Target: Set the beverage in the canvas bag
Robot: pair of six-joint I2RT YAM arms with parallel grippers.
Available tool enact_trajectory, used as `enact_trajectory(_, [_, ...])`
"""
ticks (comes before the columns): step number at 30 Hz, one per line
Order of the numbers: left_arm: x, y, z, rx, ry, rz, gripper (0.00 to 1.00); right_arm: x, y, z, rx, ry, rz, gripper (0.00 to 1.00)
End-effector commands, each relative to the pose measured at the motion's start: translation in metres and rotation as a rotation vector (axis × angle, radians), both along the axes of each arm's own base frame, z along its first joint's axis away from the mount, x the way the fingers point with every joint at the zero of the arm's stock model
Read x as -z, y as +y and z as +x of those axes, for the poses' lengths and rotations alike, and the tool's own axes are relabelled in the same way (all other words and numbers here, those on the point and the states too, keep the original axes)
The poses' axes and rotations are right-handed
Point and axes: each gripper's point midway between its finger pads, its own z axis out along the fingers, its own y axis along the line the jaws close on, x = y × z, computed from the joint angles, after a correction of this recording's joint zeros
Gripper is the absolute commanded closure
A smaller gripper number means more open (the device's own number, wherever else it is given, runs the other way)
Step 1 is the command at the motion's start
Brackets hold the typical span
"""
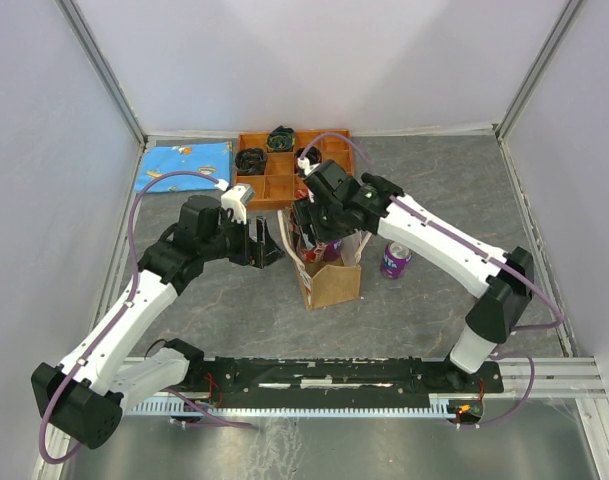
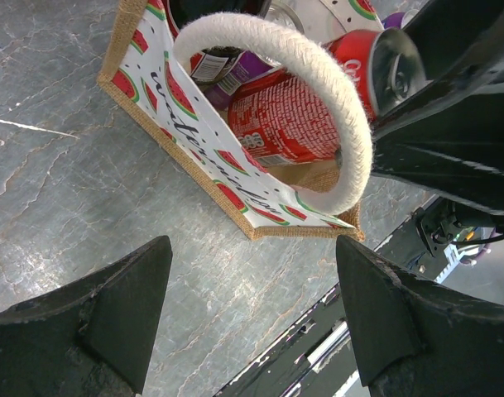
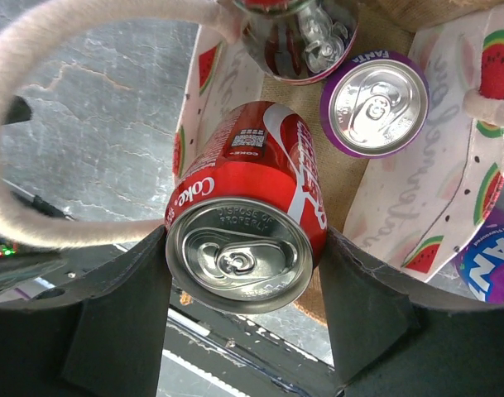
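White walls close the grey table on three sides, so you have free room only toward the middle. At the far edge an orange tray and a blue cloth lie well apart from the work and do not disturb it. The canvas bag stands upright near the table centre, its mouth open upward. The right gripper is over this mouth and is clamped on the red cola can, one finger on each side of the body. The can lies tilted, its top toward the wrist and its bottom end already past the rim, I judge so that it slides in at a slant. The left gripper waits just left of the bag with jaws wide apart and nothing between them, probably ready to steady the wall. Space inside is tight: a purple Fanta can already stands in the bag, and the white handle loops close around the red can, so it may catch. Another purple can stands on the table just right of the bag.
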Motion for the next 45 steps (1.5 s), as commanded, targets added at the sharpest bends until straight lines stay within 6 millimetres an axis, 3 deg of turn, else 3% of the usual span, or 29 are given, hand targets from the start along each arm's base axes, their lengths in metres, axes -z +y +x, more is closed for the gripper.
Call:
enact_trajectory(1, [-0.011, -0.001, 0.001, 0.019, -0.047, -0.021, 0.14, -0.009, 0.013, 0.018, 0.009, -0.098, 0.047, 1.00])
enact_trajectory(11, [-0.009, -0.003, 0.003, 0.020, -0.042, -0.020, 0.14, 0.030, 0.016, 0.028, 0.028, -0.102, 0.015, 1.00])
enact_trajectory(25, [-0.007, -0.002, 0.003, 0.019, -0.038, -0.015, 0.14, 0.066, 0.021, 0.042, 0.040, -0.120, -0.026, 1.00])
enact_trajectory(42, [-0.006, -0.001, 0.002, 0.019, -0.043, -0.017, 0.14, 0.097, 0.016, 0.033, 0.013, -0.069, -0.070, 1.00])
enact_trajectory(45, [-0.007, -0.001, 0.001, 0.019, -0.044, -0.018, 0.14, 0.104, 0.014, 0.029, 0.008, -0.048, -0.082, 0.93])
